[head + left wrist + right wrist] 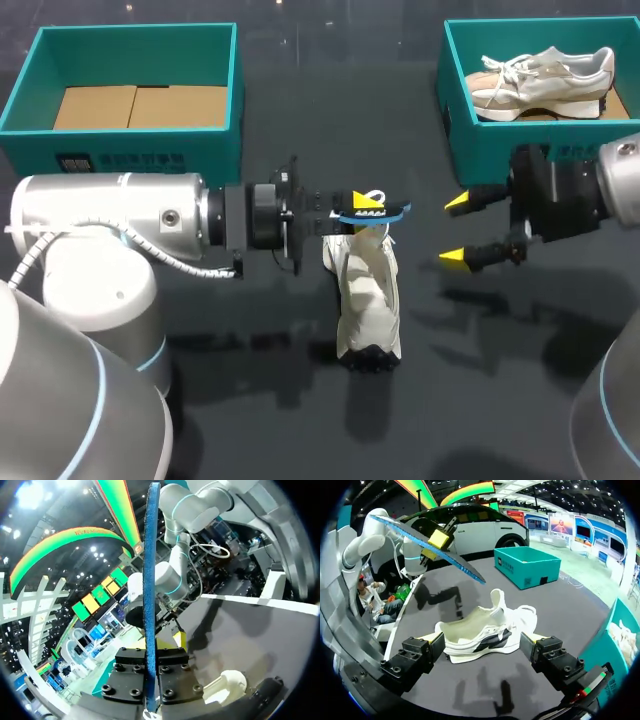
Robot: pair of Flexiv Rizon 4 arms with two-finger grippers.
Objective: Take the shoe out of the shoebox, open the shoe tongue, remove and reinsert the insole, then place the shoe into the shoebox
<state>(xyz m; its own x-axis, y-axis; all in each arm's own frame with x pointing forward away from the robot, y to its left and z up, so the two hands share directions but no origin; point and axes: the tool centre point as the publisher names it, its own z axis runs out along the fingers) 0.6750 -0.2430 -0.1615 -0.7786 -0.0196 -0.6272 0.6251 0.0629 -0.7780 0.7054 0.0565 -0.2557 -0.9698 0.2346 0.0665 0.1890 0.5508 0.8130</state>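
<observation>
The shoe [368, 300] lies on the table [520, 380], between the two teal shoeboxes and well clear of both. The left gripper [365, 207] is clamped on the blue insole [385, 214], holding it high above the shoe. The right gripper [455, 230] is up in the air to the right of the shoe, jaws apart and empty. The insole is likely thin, light and flexible: grip it flat across the faces near one end, as it will bend if pushed. The shoe upper looks soft; take hold at the heel or sole edge, which should be stiffer.
</observation>
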